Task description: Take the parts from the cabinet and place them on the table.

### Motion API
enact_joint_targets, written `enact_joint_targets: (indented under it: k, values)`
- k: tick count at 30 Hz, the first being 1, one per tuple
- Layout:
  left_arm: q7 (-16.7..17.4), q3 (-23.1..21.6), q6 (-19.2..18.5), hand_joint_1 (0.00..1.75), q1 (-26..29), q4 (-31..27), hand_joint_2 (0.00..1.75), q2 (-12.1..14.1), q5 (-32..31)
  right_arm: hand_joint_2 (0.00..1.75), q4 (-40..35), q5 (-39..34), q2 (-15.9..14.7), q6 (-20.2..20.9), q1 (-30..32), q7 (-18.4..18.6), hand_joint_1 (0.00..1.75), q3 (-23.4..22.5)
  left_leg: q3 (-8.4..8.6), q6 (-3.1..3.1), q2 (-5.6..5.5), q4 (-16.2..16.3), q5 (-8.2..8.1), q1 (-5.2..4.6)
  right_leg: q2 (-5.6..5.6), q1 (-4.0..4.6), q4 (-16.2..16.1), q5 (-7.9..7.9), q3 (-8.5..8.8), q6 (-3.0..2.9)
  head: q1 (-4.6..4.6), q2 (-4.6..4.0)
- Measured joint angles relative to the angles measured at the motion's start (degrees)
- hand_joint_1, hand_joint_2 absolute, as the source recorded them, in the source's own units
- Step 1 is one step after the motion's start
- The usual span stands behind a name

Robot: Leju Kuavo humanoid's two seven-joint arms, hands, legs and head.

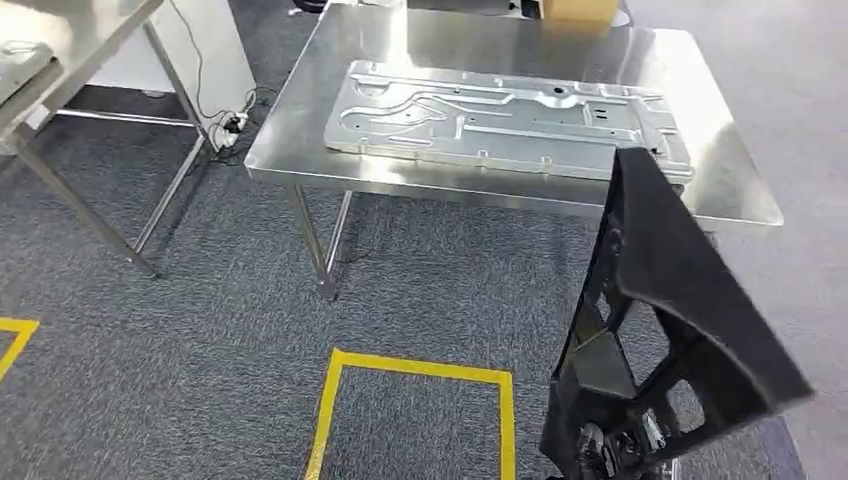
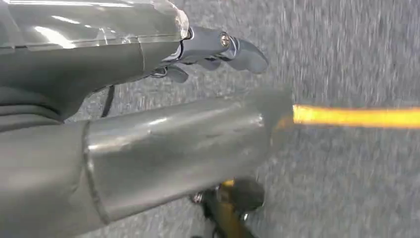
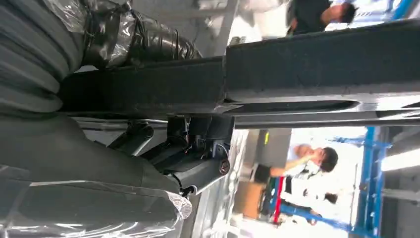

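Gripping a black, smooth angular part (image 3: 317, 69) with the right hand (image 3: 193, 148), fingers clamped around its flat edge; same part (image 1: 660, 330) raised in head view, openwork frame, off the near right corner of the steel table (image 1: 300, 120). Lying flat on that table: stamped silver metal panel (image 1: 500, 120), ribbed, with holes. Left hand (image 2: 218, 49) empty, fingers apart, over blurred grey carpet (image 2: 356, 49) crossed by yellow tape (image 2: 356, 117).
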Motion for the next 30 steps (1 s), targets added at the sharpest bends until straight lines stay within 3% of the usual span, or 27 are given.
enact_joint_targets:
  k: [1, 3, 4, 8, 9, 10, 12, 13, 14, 15, 16, 18, 20, 23, 24, 25, 26, 28, 29, 30]
  values:
    - [0.0, 0.0, -0.2, 0.0, 0.0, 0.02, 0.0, 0.0, -0.04, 1.75, 0.0, 0.71, -0.09, -1.15, 0.0, 0.33, 1.75, 0.38, 0.33, -0.25, 0.14, 0.0, -0.24, 0.06, -0.08, -0.18, -3.65, 2.69, 1.75, 0.09, 0.0, 0.0]
    - [0.11, 0.02, -0.46, 0.0, -0.05, 0.02, 0.0, -0.07, -0.29, 1.75, -0.09, 3.35, -0.29, -4.43, -0.04, 1.47, 1.75, 1.14, 1.24, -0.71, 0.45, -0.03, -0.75, 0.17, -0.43, -0.18, -14.31, 7.8, 7.3, -0.29, 0.0, 0.0]
    - [0.22, 0.04, -0.48, 0.0, -0.07, 0.02, 0.0, -0.07, -0.59, 1.75, -0.2, 5.63, -0.37, -6.92, -0.13, 2.57, 1.75, 1.64, 1.18, -1.04, 0.58, 0.0, -1.01, -0.03, -0.61, 0.09, -16.34, 6.78, 8.38, -0.67, 0.0, 0.0]
    - [0.72, 0.04, -0.59, 0.0, -0.17, 0.0, 0.0, -0.07, -1.77, 1.75, -1.42, 15.03, -1.93, -19.36, -0.9, 7.96, 1.75, 4.09, 1.69, -2.55, 0.88, -0.56, -1.41, -0.15, -0.17, 0.68, -16.71, 6.55, 8.28, -2.25, -0.02, 0.0]
    - [0.85, 0.04, -0.59, 0.0, -0.18, 0.0, 0.0, -0.07, -2.06, 1.75, -1.86, 18.05, -2.32, -22.27, -1.4, 9.03, 1.75, 4.9, 1.91, -2.82, 0.78, -0.09, -1.82, 0.11, -0.13, -0.06, -17.45, 6.91, 8.92, -2.87, -0.07, 0.0]
    - [0.87, 0.04, -0.59, 0.0, -0.21, 0.0, 0.0, -0.02, -2.29, 1.75, -2.12, 20.63, -2.75, -24.3, -2.21, 9.88, 1.75, 5.81, 1.21, -2.89, 0.6, 1.71, -2.71, 0.03, -0.17, 0.13, -17.74, 6.79, 9.29, -3.22, -0.04, 0.0]
    - [0.94, 0.02, -0.59, 0.0, -0.21, 0.0, 0.0, 0.0, -2.38, 1.75, -2.47, 22.39, -3.52, -25.41, -3.88, 10.91, 1.75, 7.37, -3.72, -3.02, 0.57, 10.86, -7.15, 0.03, -0.23, 0.38, -17.71, 6.37, 9.67, -4.03, -0.09, 0.0]
    - [0.98, 0.02, -0.61, 0.0, -0.16, 0.0, 0.0, 0.0, -2.4, 1.75, -2.49, 22.71, -3.76, -25.51, -4.11, 11.15, 1.75, 7.89, -6.09, -3.15, 0.53, 14.95, -8.49, 0.03, -0.24, 0.53, -17.7, 6.12, 9.88, -4.19, -0.04, 0.0]
    - [1.03, 0.02, -0.61, 0.0, -0.05, 0.0, 0.0, -0.02, -2.49, 1.75, -2.49, 24.27, -4.09, -26.35, -4.3, 11.7, 1.75, 8.35, -8.12, -3.22, 0.54, 17.86, -8.62, 0.03, -0.21, 0.72, -17.67, 5.82, 10.2, -4.25, -0.09, 0.0]
    - [1.03, 0.02, -0.61, 0.0, 0.07, 0.02, 0.0, -0.02, -2.69, 1.75, -2.47, 27.3, -4.59, -27.86, -4.58, 13.0, 1.75, 8.83, -8.54, -3.18, 0.54, 17.55, -7.17, 0.03, -0.11, 0.8, -17.64, 5.51, 10.61, -4.22, -0.07, 0.0]
    - [1.03, 0.04, -0.66, 0.0, 0.14, 0.0, 0.0, -0.02, -3.0, 1.75, -2.45, 31.25, -5.18, -29.61, -5.16, 14.83, 1.75, 9.27, -7.81, -3.06, 0.54, 14.89, -4.63, 0.02, 0.04, 0.85, -17.59, 5.16, 11.08, -4.16, -0.07, 0.0]
    - [1.03, 0.04, -0.81, 0.0, 0.13, 0.0, 0.0, 0.09, -3.81, 1.75, -2.18, 41.75, -6.76, -31.85, -7.52, 19.97, 1.75, 10.39, -4.0, -2.56, 0.54, 4.96, 1.83, 0.0, 0.28, 0.88, -17.36, 4.21, 12.19, -3.83, -0.07, 0.0]
    - [1.11, 0.0, -0.88, 0.0, -0.06, 0.0, 0.0, 0.15, -4.46, 1.75, -1.46, 49.59, -8.18, -31.7, -10.28, 24.05, 1.75, 11.0, -2.52, -2.1, 0.45, 1.49, 1.59, -0.4, 0.6, 1.33, -16.73, 3.47, 12.16, -3.04, -0.07, 0.0]
    - [1.38, -0.02, -0.9, 0.0, -0.21, 0.02, 0.0, 0.18, -5.47, 1.75, 0.8, 58.22, -10.55, -28.56, -14.9, 29.35, 1.75, 11.56, -2.77, -1.39, 0.45, 1.7, 1.4, -0.74, 0.58, 1.13, -17.32, 3.46, 12.21, -2.29, -0.04, 0.0]
    - [1.4, -0.07, -0.92, 0.0, -0.35, 0.02, 0.0, 0.15, -5.66, 1.75, 1.49, 59.81, -11.22, -27.65, -16.4, 30.5, 1.75, 11.59, -2.31, -0.81, 0.44, 0.97, 1.66, -0.06, 0.6, 1.0, -17.1, 2.97, 12.34, -1.89, -0.09, 0.0]
    - [1.42, -0.11, -0.96, 0.0, -0.41, 0.07, 0.0, 0.17, -5.99, 1.75, 2.39, 61.62, -11.98, -26.36, -17.76, 31.79, 1.75, 11.63, -1.96, -0.64, 0.41, 0.65, 1.61, -0.13, 0.27, 0.91, -15.67, 2.45, 11.9, -1.49, -0.02, 0.0]
    - [1.42, -0.11, -0.98, 0.0, -0.45, 0.07, 0.0, 0.33, -6.21, 1.75, 3.42, 63.97, -12.85, -24.93, -19.47, 33.07, 1.75, 11.76, -1.78, -0.16, 0.52, 0.58, 1.47, -0.11, 0.17, 0.84, -12.57, 0.98, 10.12, -1.18, -0.04, 0.0]
    - [1.46, -0.15, -1.16, 0.0, -0.61, 0.09, 0.0, 0.5, -6.6, 1.75, 5.96, 66.6, -14.31, -23.29, -22.11, 34.62, 1.75, 12.09, -1.57, 0.13, 0.64, 0.58, 1.2, -0.17, 0.05, 0.46, -3.55, -2.26, 4.64, -0.68, -0.02, 0.0]
    - [1.49, -0.17, -1.23, 0.0, -0.67, 0.09, 0.0, 0.59, -6.6, 1.75, 6.93, 67.0, -14.91, -23.0, -22.8, 35.0, 1.75, 12.18, -1.39, 0.18, 0.58, 0.6, 0.97, -0.17, 0.04, 0.32, -0.38, -2.44, 2.31, -0.51, -0.04, 0.0]
    - [1.55, -0.18, -1.31, 0.0, -0.69, 0.13, 0.0, 0.66, -6.62, 1.75, 8.05, 67.15, -15.5, -22.87, -23.66, 35.13, 1.75, 12.31, -1.04, 0.12, 0.44, 0.6, 0.65, -0.15, 0.03, 0.14, 0.03, -0.99, 1.17, -0.34, -0.02, 0.0]
